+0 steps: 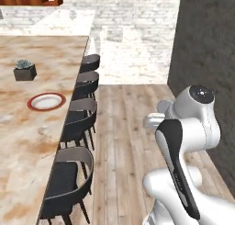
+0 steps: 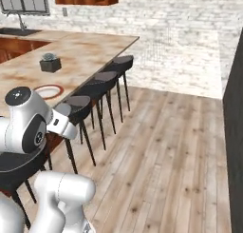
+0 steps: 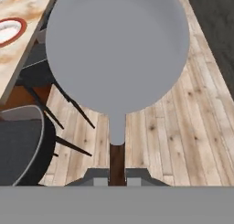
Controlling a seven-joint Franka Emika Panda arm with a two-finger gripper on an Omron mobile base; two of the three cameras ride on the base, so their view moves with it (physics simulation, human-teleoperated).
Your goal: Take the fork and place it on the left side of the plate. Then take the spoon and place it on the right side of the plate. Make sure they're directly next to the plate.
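Spoon [image 3: 118,58] with round grey bowl and thin dark handle sits clamped at its handle in the gripper [image 3: 117,178], out over the wooden floor, well apart from the red-rimmed white plate [image 1: 46,101] on the marbled worktop [image 1: 27,141]. Risks: clipping the dark bar stools [image 1: 73,173], or landing apart from the plate's right side.

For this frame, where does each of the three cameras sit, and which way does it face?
Left base view: behind the arm on its left, facing forward along the counter with the plate and stools; the arm rises at lower right.
Right base view: behind on the right, same counter, plate and potted plant; the arm rises at lower left.
Hand view: on the hand, looking along the gripper, which holds the spoon above the wooden floor.
Shared: all three show the plate.
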